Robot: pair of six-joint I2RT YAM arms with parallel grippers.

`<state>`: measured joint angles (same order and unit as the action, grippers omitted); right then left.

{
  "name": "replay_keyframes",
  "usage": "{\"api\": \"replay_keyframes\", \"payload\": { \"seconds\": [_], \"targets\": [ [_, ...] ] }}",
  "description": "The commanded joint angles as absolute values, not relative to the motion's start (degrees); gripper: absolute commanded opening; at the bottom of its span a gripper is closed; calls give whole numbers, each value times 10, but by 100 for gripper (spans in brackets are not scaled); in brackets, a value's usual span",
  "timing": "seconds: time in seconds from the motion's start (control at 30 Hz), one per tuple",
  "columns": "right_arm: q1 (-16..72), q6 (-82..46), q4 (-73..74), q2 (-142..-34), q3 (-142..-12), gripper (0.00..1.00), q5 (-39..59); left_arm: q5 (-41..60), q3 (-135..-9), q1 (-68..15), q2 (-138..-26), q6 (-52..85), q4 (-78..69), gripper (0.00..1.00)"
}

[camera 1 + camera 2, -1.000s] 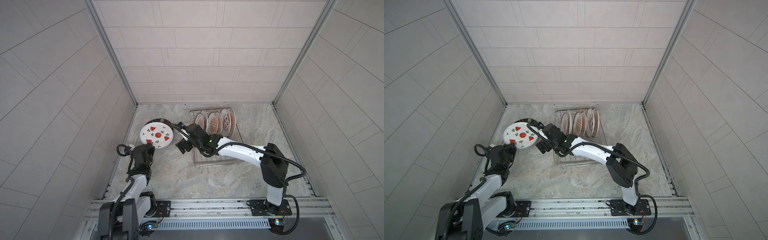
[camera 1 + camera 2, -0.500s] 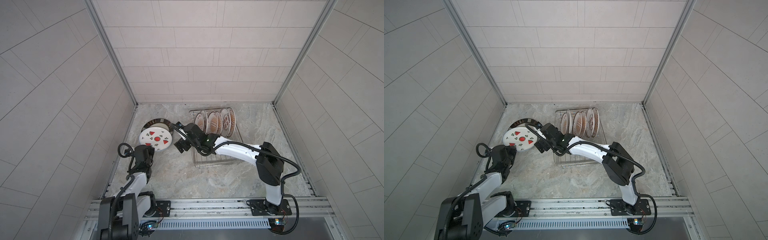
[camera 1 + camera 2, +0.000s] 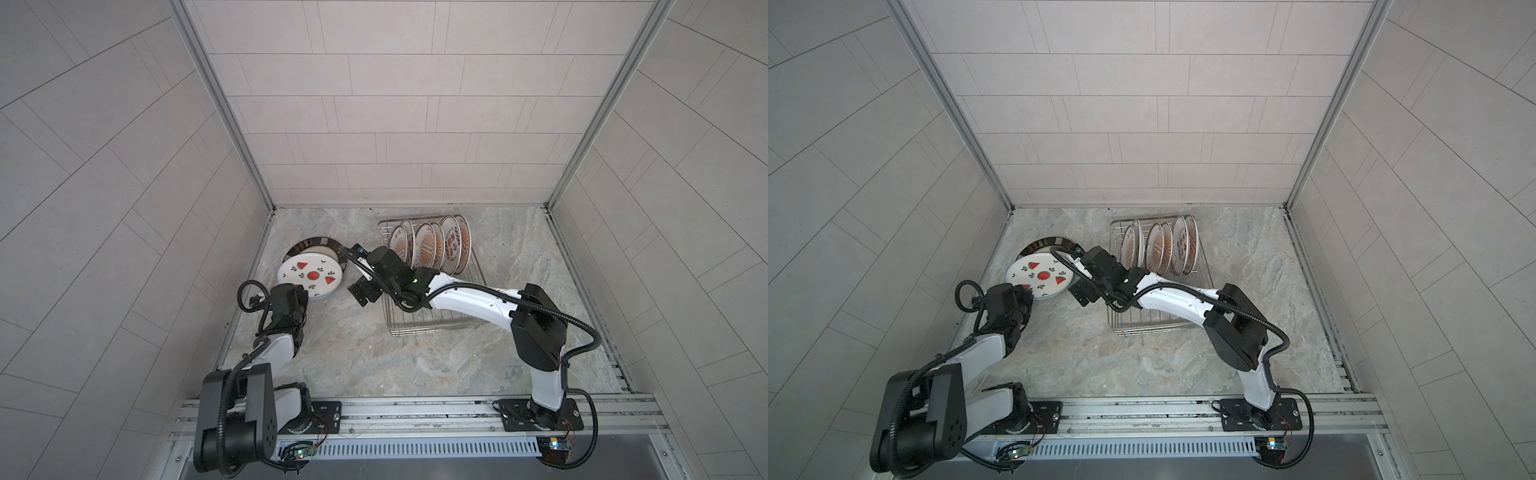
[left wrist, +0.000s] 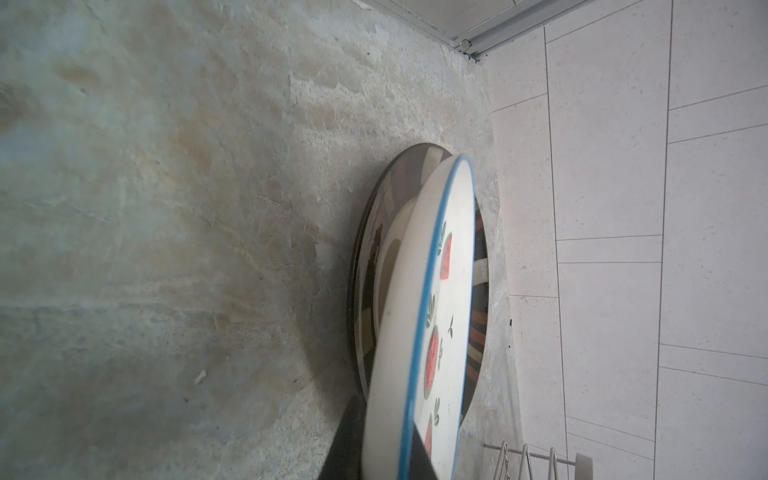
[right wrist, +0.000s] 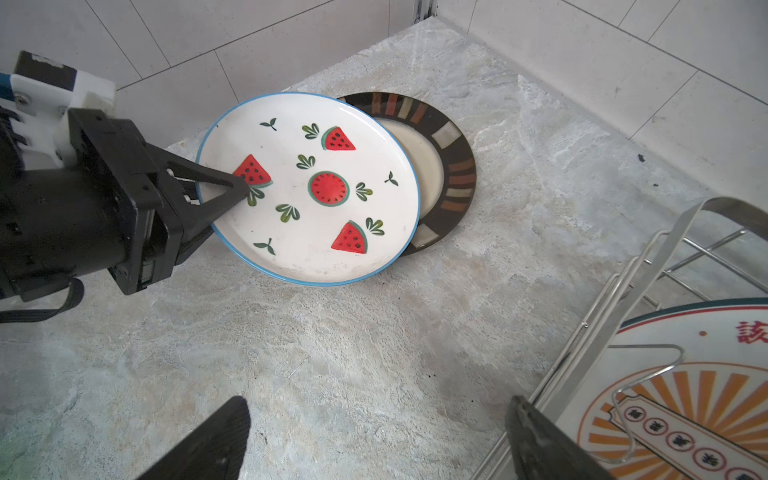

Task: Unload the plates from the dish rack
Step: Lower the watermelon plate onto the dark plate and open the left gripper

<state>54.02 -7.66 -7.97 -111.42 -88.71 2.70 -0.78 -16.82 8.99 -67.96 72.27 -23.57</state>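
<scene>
1. L gripper point(image 5: 245, 192): clenched on near rim of watermelon plate point(image 5: 307, 187), one finger on the top face, the other under.
2. Watermelon plate: out of the dish rack point(image 3: 432, 322), tilted, at back-left of worktop point(image 3: 374, 353). Its far edge overlaps brown-rimmed plate point(image 5: 453, 166), which lies flat on worktop. Can't tell if the two touch.
3. R gripper point(image 3: 360, 293): jaws spread wide, nothing betw. them. Hangs over bare worktop, betw. the two plates and the dish rack, just beside the rack's left side.
4. Dish rack: several plates point(image 3: 428, 249) stand on edge at its back end, w/ orange sunburst + red-character patterns.
</scene>
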Motion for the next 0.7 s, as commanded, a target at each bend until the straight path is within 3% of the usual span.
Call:
{"api": "replay_keyframes", "payload": {
  "seconds": [0.0, 0.17, 0.57, 0.67],
  "targets": [
    [545, -72, -79, -1127, -897, 97, 25, -32, -197, 93, -681, 736, -294, 2],
    [545, -72, -80, -1130, -899, 97, 26, -41, -198, 93, -694, 738, -288, 10],
    [545, -72, -85, -1137, -909, 97, 32, -10, -245, 93, -763, 715, -254, 16],
    [545, -71, -85, -1138, -909, 97, 32, -7, -250, 94, -776, 711, -256, 22]
  ]
}}
